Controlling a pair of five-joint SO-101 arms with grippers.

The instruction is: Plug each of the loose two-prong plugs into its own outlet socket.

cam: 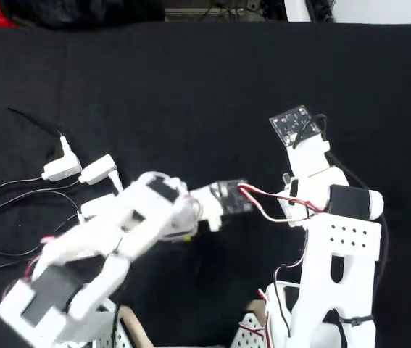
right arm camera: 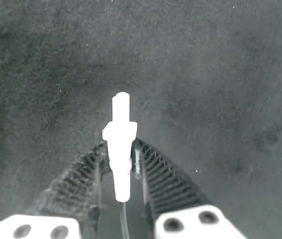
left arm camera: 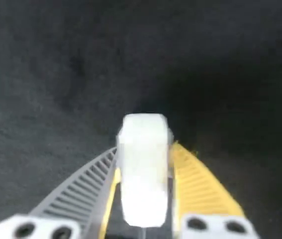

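In the left wrist view my left gripper (left arm camera: 143, 144) is closing on a white blocky plug body (left arm camera: 143, 169), between a grey finger (left arm camera: 86, 184) and a yellow finger (left arm camera: 195, 179) above the black cloth. Its prongs are hidden. My right gripper (right arm camera: 121, 147) is shut on a slim white plug (right arm camera: 121, 134) that stands upright between the dark ribbed fingers, with its thin cord running back between them. In the high view white plugs (cam: 61, 168) (cam: 98, 170) joined to white sockets lie at the left with black cords. The left arm (cam: 140, 217) reaches toward the middle.
A black cloth (cam: 205, 87) covers the whole table. Thin black cords (cam: 17, 196) trail off the left side. The right arm (cam: 335, 239) stands at the right with its wrist board (cam: 296, 125) toward the back. Another white piece (cam: 96, 206) shows beside the left arm.
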